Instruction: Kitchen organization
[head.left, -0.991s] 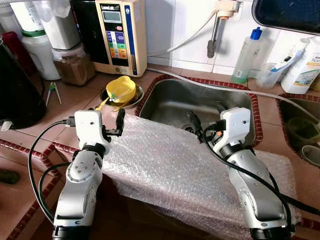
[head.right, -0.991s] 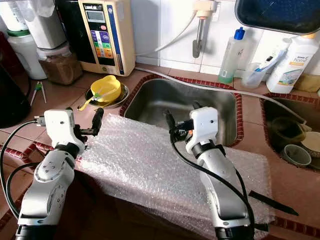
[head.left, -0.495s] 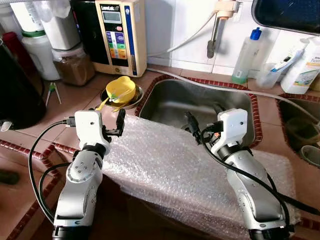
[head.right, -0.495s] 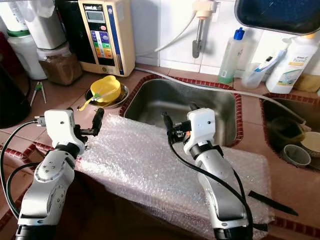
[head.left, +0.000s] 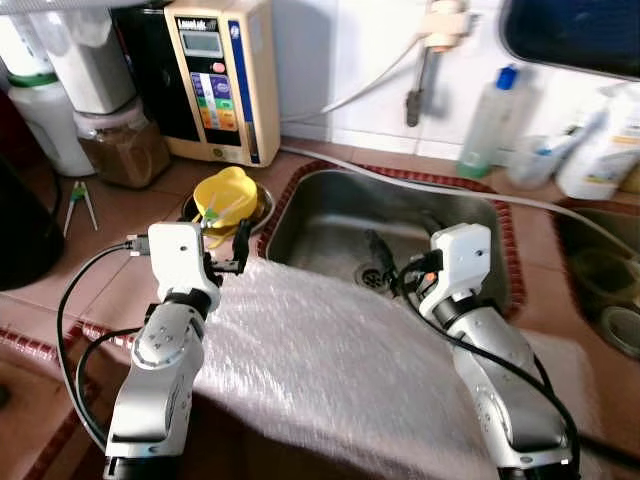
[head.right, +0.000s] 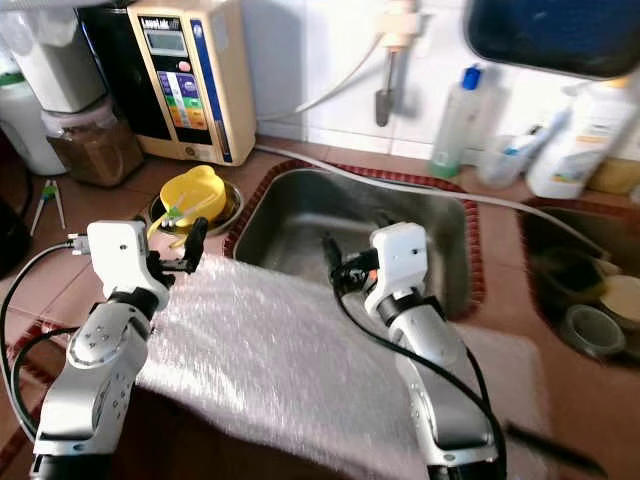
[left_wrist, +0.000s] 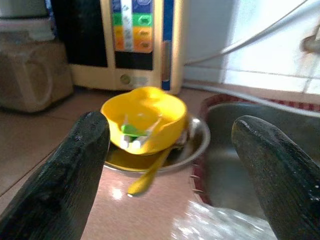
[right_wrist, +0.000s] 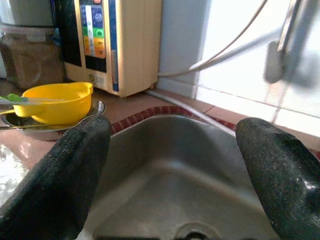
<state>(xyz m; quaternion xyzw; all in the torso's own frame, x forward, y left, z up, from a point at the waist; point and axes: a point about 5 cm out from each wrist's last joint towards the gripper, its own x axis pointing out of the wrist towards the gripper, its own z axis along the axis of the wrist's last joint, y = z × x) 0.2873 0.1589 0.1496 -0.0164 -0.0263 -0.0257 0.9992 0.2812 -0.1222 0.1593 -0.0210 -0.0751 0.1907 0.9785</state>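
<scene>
bubble wrap (head.left: 340, 370) drapes the counter edge at the bottom of the frame, and could slide off if an arm drags it. left gripper (head.left: 238, 243) and right gripper (head.left: 385, 262), fingers apart and empty, hover mid-frame. a careless reach could tip the yellow bowl (head.left: 226, 193) beside the sink (head.left: 330, 215).

Bright daylight, perhaps from the right; blurred views.

Home kitchen: steel sink (head.left: 330, 225), tiled counter (head.left: 120, 215).
</scene>
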